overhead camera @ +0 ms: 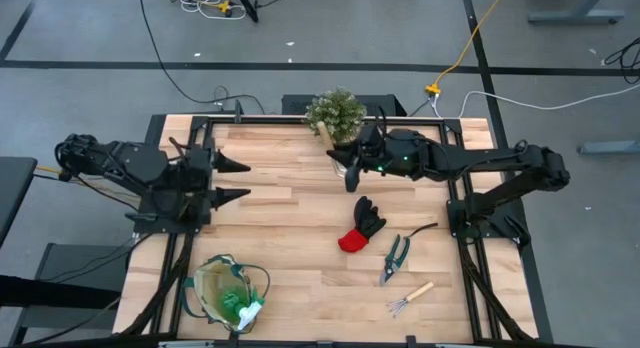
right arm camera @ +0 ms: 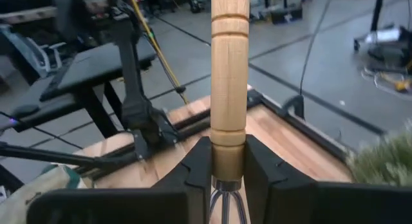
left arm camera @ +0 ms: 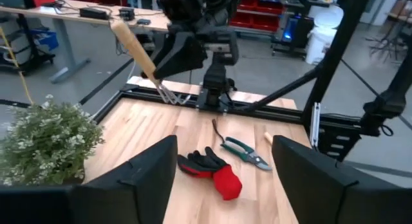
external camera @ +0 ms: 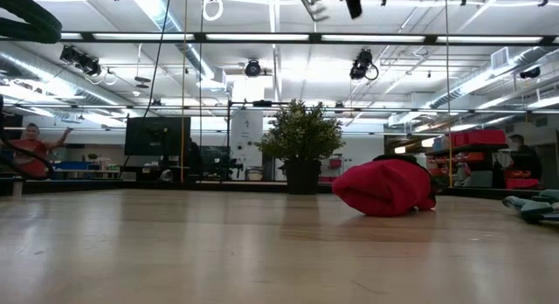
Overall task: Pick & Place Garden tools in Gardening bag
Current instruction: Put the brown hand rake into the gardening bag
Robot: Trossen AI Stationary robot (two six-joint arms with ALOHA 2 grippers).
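My right gripper (overhead camera: 350,166) hangs high over the table's far middle, shut on a wooden-handled mini rake (left arm camera: 132,47). My left gripper (overhead camera: 240,181) is open at the left, with nothing between its fingers. The tan gardening bag (overhead camera: 230,293) stands on the table near the front left, with a green spray bottle (overhead camera: 240,306) inside. The black-and-red glove (overhead camera: 362,226), the pruning shears (overhead camera: 397,256) and a second mini rake (overhead camera: 410,298) lie flat on the table right of the middle. My right gripper pinches the rake's wooden handle at its lower end (right arm camera: 228,153), just above the metal tines (left arm camera: 170,95), between its two fingers (right arm camera: 196,169). The fingers come about level from the table's right and lie across the handle. The rake is lifted clear and tilted, tines down.
A bushy potted plant (overhead camera: 336,113) stands at the table's far edge, close beside my right gripper. The black frame rail (overhead camera: 300,118) runs around the table. Bare wood lies between the bag and the glove.
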